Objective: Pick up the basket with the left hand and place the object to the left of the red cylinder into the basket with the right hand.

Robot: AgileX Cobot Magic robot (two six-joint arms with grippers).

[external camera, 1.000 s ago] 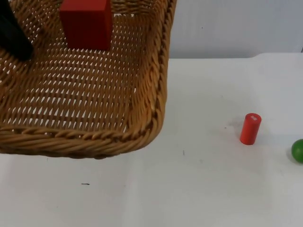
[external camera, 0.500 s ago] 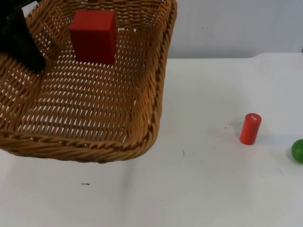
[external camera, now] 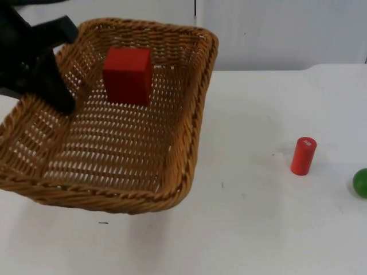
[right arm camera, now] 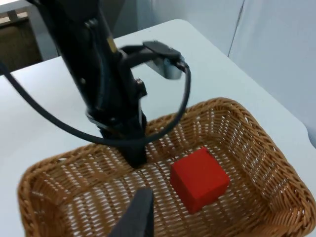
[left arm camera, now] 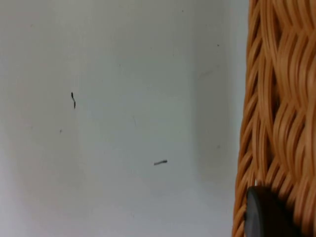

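Left end effector (external camera: 60,103) grips the basket (external camera: 172,189) by its rim, held off the desk (external camera: 258,229). Red cube (external camera: 128,75) lies inside the basket: placement done. Right end effector (right arm camera: 136,217) hovers above the basket; finger state indeterminate.

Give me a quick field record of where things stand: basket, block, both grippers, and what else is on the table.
basket: wicker, tilted, held by its left rim
red block: inside the basket
left gripper: shut on basket rim
right gripper: above the basket, holding nothing
red cylinder: upright on the table
green ball: right of the cylinder
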